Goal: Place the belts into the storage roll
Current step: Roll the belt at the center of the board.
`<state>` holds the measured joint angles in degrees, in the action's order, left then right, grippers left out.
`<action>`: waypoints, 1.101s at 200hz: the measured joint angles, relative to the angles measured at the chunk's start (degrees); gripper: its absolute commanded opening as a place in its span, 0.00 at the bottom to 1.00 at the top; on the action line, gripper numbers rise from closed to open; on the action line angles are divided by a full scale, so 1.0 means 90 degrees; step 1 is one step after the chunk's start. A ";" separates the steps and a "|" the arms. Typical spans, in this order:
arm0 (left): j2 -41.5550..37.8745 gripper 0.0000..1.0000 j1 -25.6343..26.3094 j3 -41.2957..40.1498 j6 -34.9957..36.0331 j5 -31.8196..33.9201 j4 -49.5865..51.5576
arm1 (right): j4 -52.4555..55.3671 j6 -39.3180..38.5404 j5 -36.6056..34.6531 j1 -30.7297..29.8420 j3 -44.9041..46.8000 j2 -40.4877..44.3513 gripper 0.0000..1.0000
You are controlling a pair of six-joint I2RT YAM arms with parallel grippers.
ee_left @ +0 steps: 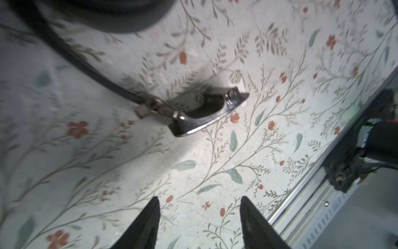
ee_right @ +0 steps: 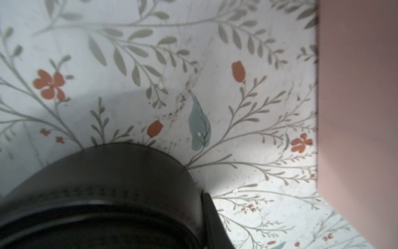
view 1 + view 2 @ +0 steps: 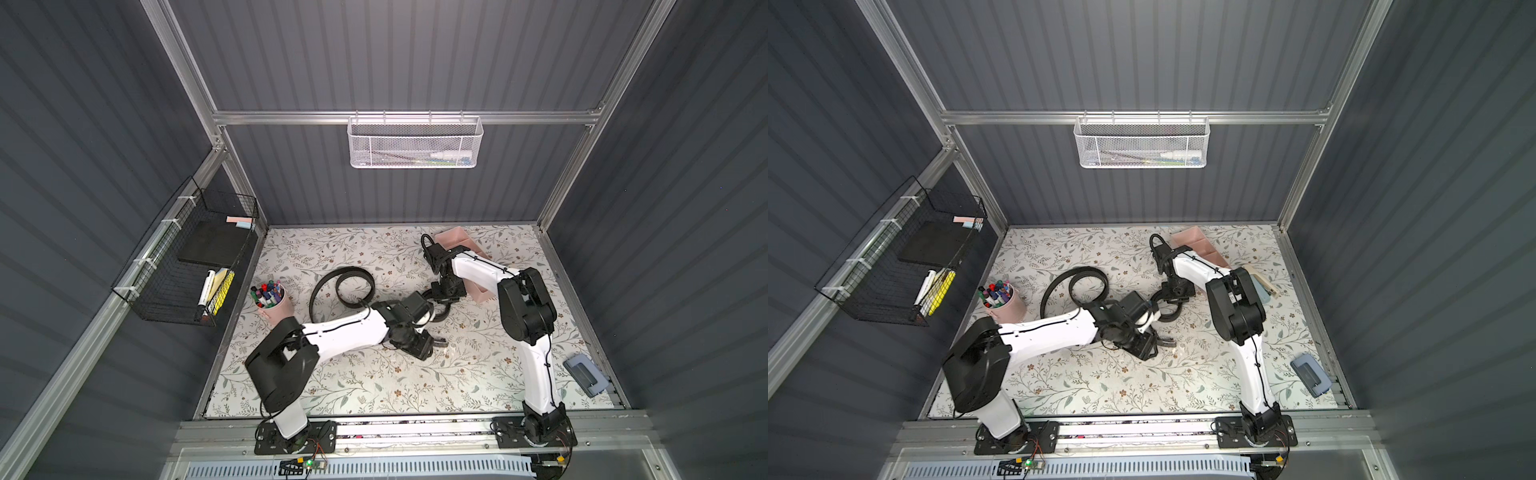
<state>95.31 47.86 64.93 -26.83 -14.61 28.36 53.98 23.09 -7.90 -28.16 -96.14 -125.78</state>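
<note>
Nearest the table's (image 3: 374,386) front edge, the left gripper (image 1: 199,198) stands spread and empty. Its tips are just short of the metal buckle (image 1: 200,112), which lies tilted on the surface, its strap running off toward the middle. There the coiled belt (image 2: 107,183) sits on edge. The right gripper (image 3: 440,296) looks clamped on the coil's wall, though its tips are hidden. Left of centre, the loose belt (image 3: 351,271) lies in wide open loops with nothing touching it. The storage roll (image 3: 457,235) lies slantwise toward the far right corner. The compartment in view is empty, and the roll's side wall is near the coil.

The strap seems springy, fairly stiff across its width, and smooth enough to slide. A coil will probably unwind if let go, and the heavier buckle end will likely drag. Pinching across several turns at once, close to the buckle end, looks the safest hold.
</note>
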 measured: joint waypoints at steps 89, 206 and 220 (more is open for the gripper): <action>0.1744 0.60 -0.1523 0.1161 -0.0061 -0.0988 -0.0707 | -0.0017 0.0053 0.0017 0.0000 0.0022 0.0015 0.04; 0.2531 0.57 -0.1389 0.1841 -0.0760 -0.1083 -0.0852 | 0.0029 0.0053 0.0046 0.0012 -0.0051 -0.0022 0.04; 0.2548 0.57 -0.1307 0.1899 -0.0928 -0.0937 -0.0850 | 0.0015 0.0053 0.0063 0.0034 -0.0051 -0.0019 0.04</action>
<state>118.24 36.10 82.02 -35.18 -23.05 20.71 54.11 23.57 -7.33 -27.86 -96.60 -125.95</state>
